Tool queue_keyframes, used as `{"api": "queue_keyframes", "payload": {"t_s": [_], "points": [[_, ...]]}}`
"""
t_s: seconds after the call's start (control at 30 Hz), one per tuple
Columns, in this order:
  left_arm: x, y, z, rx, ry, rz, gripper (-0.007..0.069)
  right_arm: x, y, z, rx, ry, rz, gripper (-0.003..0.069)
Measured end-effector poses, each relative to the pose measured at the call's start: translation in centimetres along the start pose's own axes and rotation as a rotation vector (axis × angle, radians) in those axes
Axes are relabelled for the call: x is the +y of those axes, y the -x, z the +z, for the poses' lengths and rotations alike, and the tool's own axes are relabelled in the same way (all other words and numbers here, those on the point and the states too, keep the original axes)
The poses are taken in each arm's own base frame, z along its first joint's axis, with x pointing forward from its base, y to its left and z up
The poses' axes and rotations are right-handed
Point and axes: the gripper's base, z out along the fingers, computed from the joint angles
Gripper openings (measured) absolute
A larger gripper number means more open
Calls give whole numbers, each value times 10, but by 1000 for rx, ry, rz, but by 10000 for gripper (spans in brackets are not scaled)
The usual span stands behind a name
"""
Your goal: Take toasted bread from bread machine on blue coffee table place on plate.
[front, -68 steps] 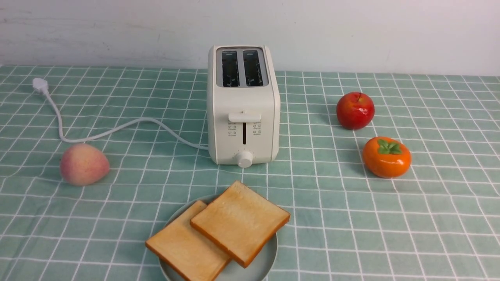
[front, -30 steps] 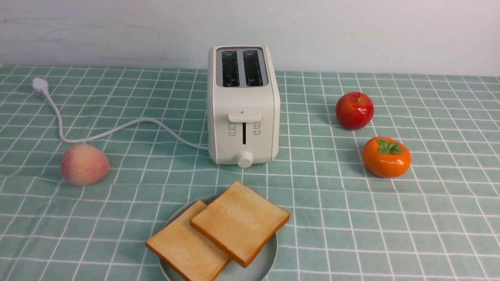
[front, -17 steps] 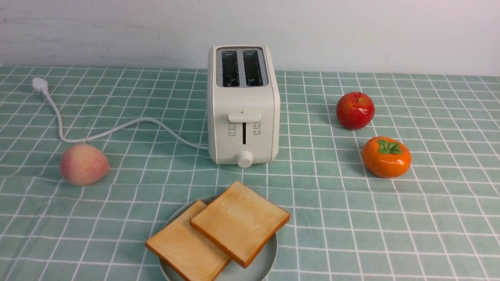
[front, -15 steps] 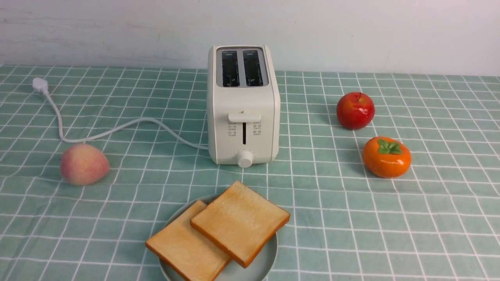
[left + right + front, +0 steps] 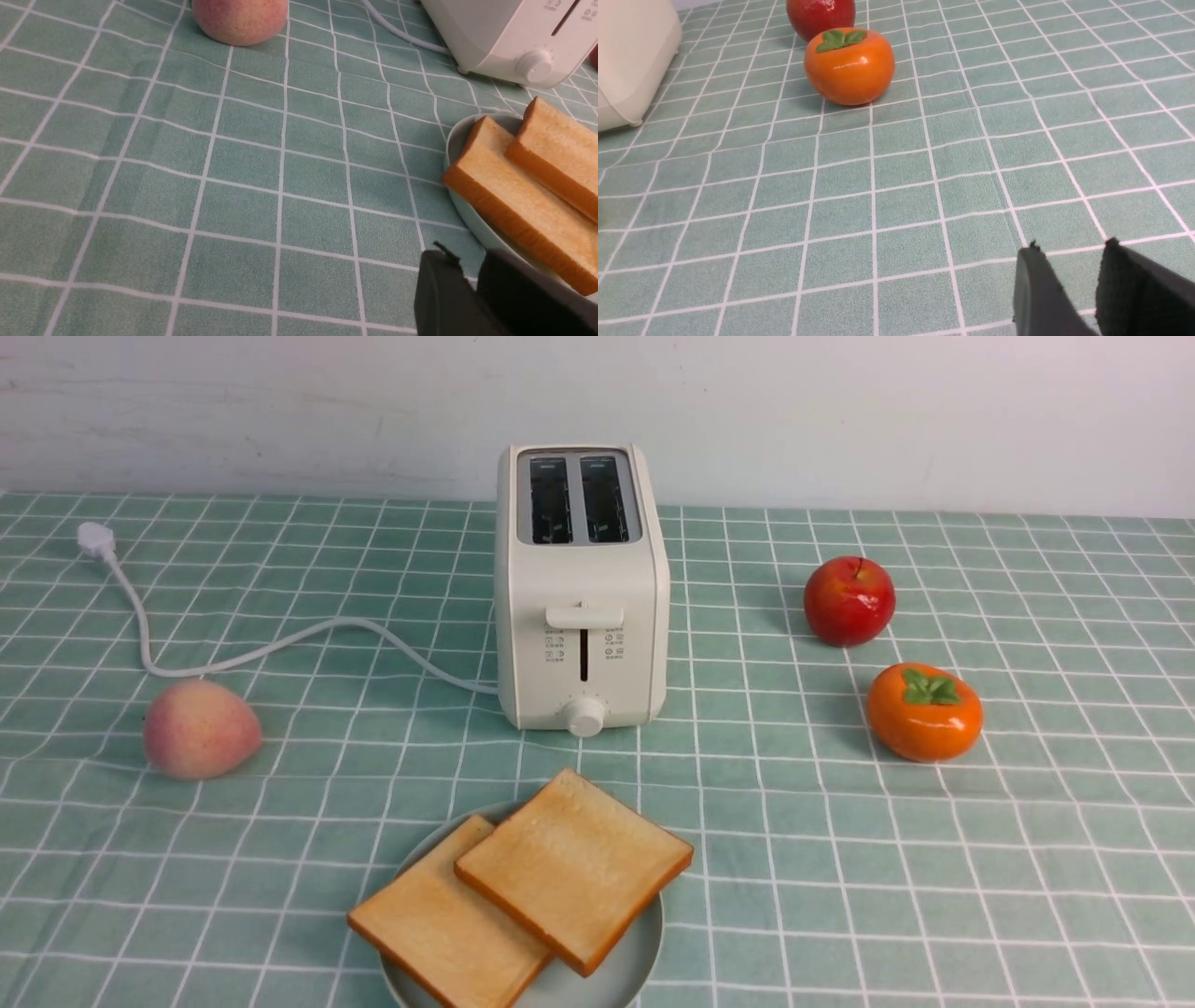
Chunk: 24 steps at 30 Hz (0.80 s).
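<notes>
Teal grid cloth covered the blue coffee table (image 5: 840, 859), and low over it the right gripper (image 5: 1069, 254) stood slightly spread, gripping nothing. The left gripper (image 5: 462, 261), its fingers nearly together and empty, hung just beside the plate (image 5: 635, 952), where both slices of toasted bread (image 5: 574, 866) lay overlapped, near the bread machine (image 5: 581, 588).

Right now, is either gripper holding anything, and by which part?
Nothing is held. The left gripper and right gripper have nothing between their fingers. Both toast slices lie on the plate.
</notes>
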Motion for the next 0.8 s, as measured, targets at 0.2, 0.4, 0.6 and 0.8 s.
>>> {"api": "queue_keyframes", "payload": {"t_s": [0.2, 0.4, 0.6, 0.8], "points": [[0, 0, 0, 0, 0, 0, 125, 0, 0, 0, 1, 0, 0, 211], [0, 0, 0, 0, 0, 0, 125, 0, 0, 0, 1, 0, 0, 216], [0, 0, 0, 0, 0, 0, 126, 0, 0, 0, 1, 0, 0, 221], [0, 0, 0, 0, 0, 0, 131, 0, 0, 0, 1, 0, 0, 223]]}}
